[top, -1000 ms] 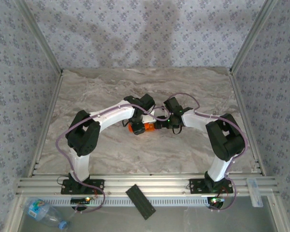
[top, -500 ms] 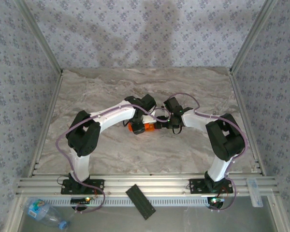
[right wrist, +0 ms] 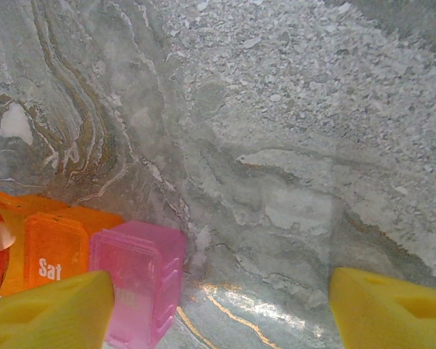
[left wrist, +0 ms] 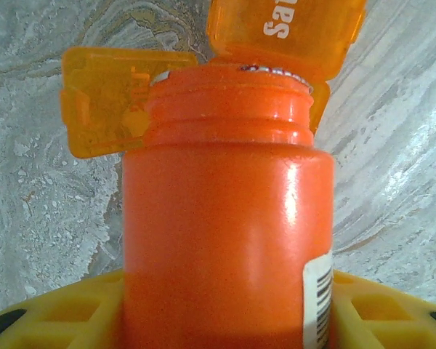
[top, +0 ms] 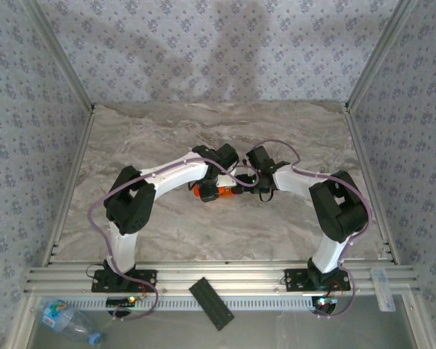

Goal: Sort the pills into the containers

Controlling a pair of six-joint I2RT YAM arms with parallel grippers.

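Probably pouring. Top: orange cylindrical plastic pill bottle point(top: 206, 193) central above surface point(top: 276, 131). Left wrist: left end effector point(left wrist: 218, 320) clamped on it, mouth at small orange boxy compartment point(left wrist: 283, 29). Right wrist: right end effector point(right wrist: 218, 313) apart, empty. Next: tilt gently.

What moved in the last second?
The left arm shifted slightly to the right, toward the right arm, with the left gripper clamped on the orange pill bottle throughout. The bottle, the right arm, the open right gripper and the orange and pink compartments look unchanged.
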